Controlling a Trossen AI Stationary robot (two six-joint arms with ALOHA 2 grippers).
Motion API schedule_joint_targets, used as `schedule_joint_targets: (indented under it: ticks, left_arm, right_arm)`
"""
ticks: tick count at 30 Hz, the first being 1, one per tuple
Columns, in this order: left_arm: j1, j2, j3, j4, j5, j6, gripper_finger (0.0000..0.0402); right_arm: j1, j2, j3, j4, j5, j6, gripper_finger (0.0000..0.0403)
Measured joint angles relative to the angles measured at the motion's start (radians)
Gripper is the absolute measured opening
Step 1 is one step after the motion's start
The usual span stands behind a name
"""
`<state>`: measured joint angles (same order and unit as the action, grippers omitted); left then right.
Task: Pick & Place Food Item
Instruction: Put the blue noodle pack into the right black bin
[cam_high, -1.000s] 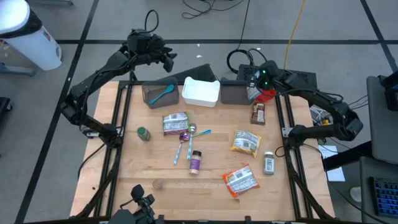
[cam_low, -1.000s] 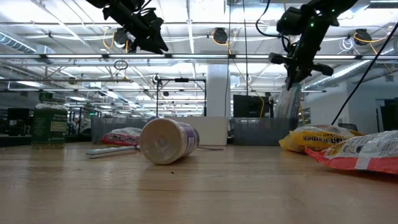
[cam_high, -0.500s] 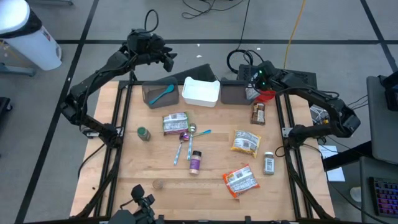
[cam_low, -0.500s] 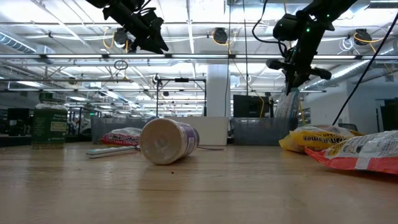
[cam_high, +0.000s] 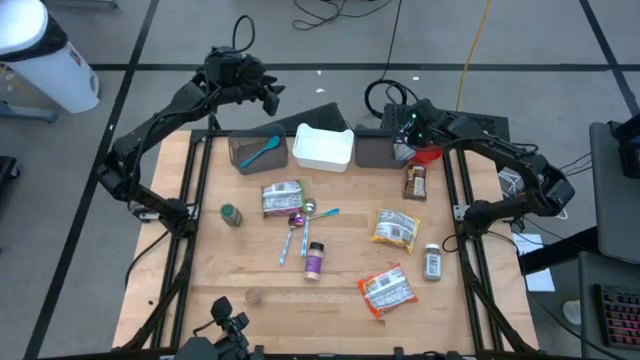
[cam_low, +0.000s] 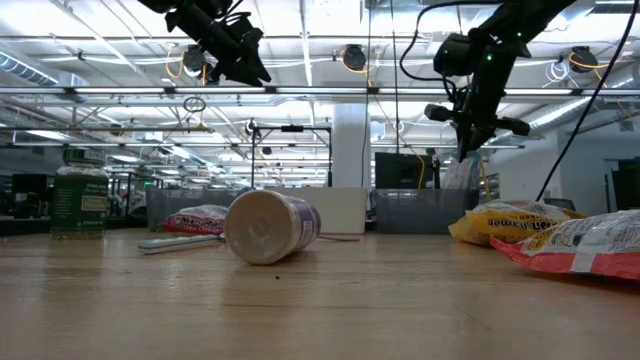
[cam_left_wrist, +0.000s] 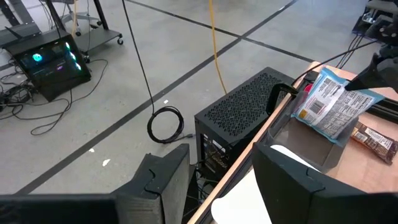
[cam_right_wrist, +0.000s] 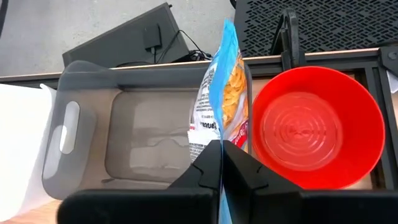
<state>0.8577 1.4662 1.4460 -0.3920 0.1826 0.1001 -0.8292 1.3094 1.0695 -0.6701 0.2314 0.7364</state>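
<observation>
The right gripper (cam_right_wrist: 219, 163) hangs over the far right of the surface (cam_high: 340, 300), its jaws pinched fully together on the top seam of a snack bag (cam_right_wrist: 221, 99). The bag dangles edge-on below them, above the grey bin (cam_right_wrist: 87, 140) at the far edge and just beside the red bowl (cam_right_wrist: 314, 127); the low view shows it clear of the surface.

The bag looks light and soft: a thin, crinkly film pouch of loose pieces, so it probably sags and swings from whatever point holds it. Its film is likely slick, and the contents seem brittle, so a squeeze on the belly risks crushing them. The flat sealed seam is the sensible place to hold it, where the film is doubled and nothing lies inside. Held by one edge like this, it may twist as the arm travels, so a slow move suits it, and a low release over the bin should keep it from tipping over the rim.

The left gripper (cam_left_wrist: 221, 180) waits high over the far left corner, jaws partly open and holding nothing.
</observation>
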Motion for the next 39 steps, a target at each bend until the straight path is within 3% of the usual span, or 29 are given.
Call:
schedule_joint_targets:
  ticks: [39]
  left_arm:
    - [0.000,0.000,0.000,0.000,0.000,0.000,0.0184]
  right_arm:
    - [-0.016,0.000,0.000,0.000,0.000,-0.027,0.0000]
